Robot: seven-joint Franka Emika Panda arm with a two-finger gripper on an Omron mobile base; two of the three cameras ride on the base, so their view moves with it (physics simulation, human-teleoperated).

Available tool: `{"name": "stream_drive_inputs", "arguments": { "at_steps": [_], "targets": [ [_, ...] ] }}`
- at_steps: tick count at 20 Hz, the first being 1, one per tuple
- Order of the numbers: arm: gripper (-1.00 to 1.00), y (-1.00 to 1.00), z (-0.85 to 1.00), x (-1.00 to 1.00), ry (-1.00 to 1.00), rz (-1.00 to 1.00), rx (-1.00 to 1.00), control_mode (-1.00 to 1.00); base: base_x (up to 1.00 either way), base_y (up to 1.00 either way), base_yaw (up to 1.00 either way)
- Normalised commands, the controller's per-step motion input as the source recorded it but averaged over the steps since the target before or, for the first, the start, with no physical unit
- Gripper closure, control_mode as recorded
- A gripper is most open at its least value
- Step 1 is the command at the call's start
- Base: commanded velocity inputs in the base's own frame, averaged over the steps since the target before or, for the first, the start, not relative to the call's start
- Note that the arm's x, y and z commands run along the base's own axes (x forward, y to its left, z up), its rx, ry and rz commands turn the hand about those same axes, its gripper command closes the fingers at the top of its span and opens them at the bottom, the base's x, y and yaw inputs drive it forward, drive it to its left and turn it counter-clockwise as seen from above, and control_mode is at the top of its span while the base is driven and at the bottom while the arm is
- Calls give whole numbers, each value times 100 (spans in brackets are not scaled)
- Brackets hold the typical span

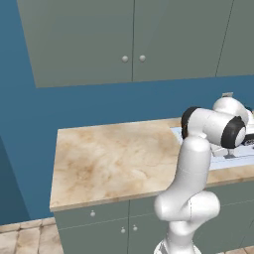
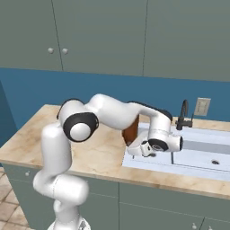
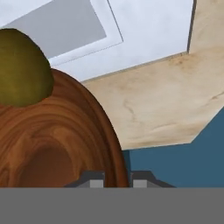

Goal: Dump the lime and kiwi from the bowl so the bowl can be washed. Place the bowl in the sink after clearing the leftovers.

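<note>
The bowl (image 3: 52, 144) of glossy reddish-brown wood is tipped up on edge, and my gripper (image 3: 116, 181) is shut on its rim. From the right base view the bowl (image 2: 131, 128) stands steeply tilted at the left edge of the sink (image 2: 197, 155), half hidden behind my forearm, with the gripper (image 2: 132, 145) just below it. The kiwi (image 3: 19, 70), olive-brown skin showing, sits at the bowl's far rim with the white sink (image 3: 144, 30) behind it. The lime is out of view.
A thin dark faucet (image 2: 183, 114) rises behind the sink, with a wall outlet (image 2: 202, 106) beside it. Beige marble counter (image 1: 109, 158) stretches left of the sink (image 1: 243, 158). Grey-green wall cabinets (image 1: 129, 39) hang above, over a blue wall.
</note>
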Motion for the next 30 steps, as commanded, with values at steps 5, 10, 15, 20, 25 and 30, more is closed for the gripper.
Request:
{"name": "stream_drive_inputs", "arguments": {
  "at_steps": [5, 10, 15, 20, 25, 30],
  "targets": [
    [100, 0, 0, 1, 0, 0, 3, -100, 0, 0, 0],
    [100, 0, 12, 0, 0, 0, 8, -100, 0, 0, 0],
    [100, 29, 22, -10, -6, 1, 1, -100, 0, 0, 0],
    [100, 89, 20, -52, -19, 11, -22, -100, 0, 0, 0],
    [100, 100, 22, -73, -29, 14, -46, -100, 0, 0, 0],
    [100, 90, 50, -83, -47, 12, -59, -100, 0, 0, 0]
  ]
}}
